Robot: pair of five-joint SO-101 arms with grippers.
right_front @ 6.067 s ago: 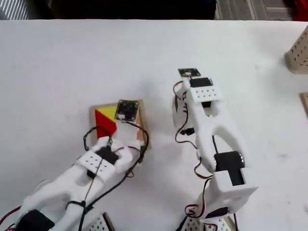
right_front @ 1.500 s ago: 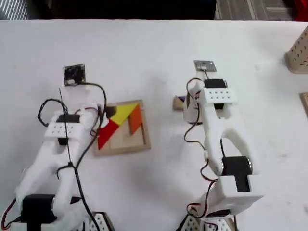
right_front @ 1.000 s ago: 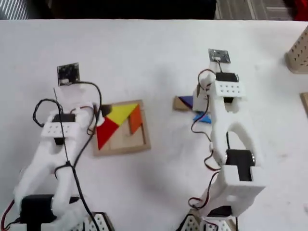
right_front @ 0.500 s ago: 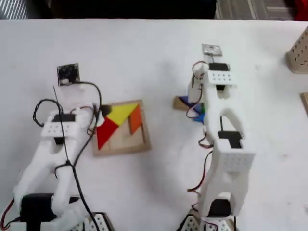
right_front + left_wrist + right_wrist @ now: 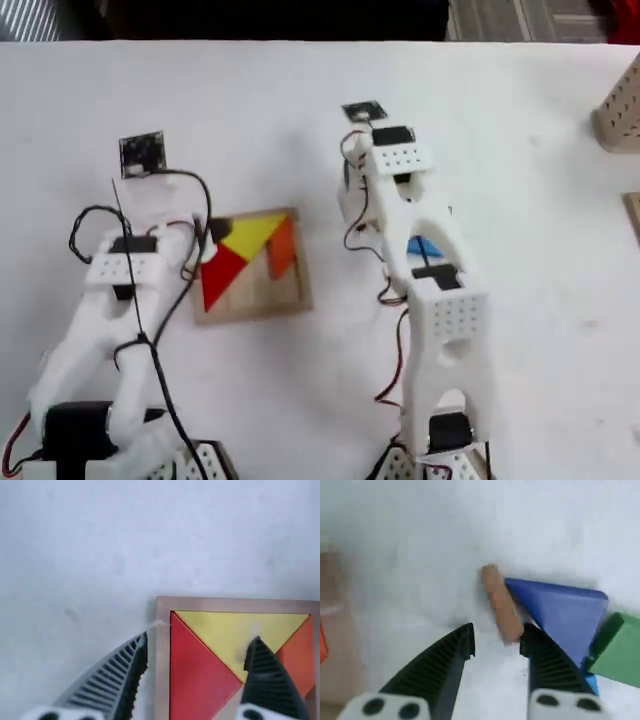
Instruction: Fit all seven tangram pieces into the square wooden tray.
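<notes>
Hovering open and empty, right end effector [image 5: 497, 632] sits off-centre over brown piece [image 5: 500, 602]; closing could shove it against blue triangle [image 5: 560, 610].

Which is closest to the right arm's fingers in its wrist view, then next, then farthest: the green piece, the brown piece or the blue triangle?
1. Brown piece, just ahead of the gap between the open fingers of the right gripper.
2. Blue triangle, beside the brown piece, past one finger.
3. Green piece, beyond the blue triangle.
</notes>
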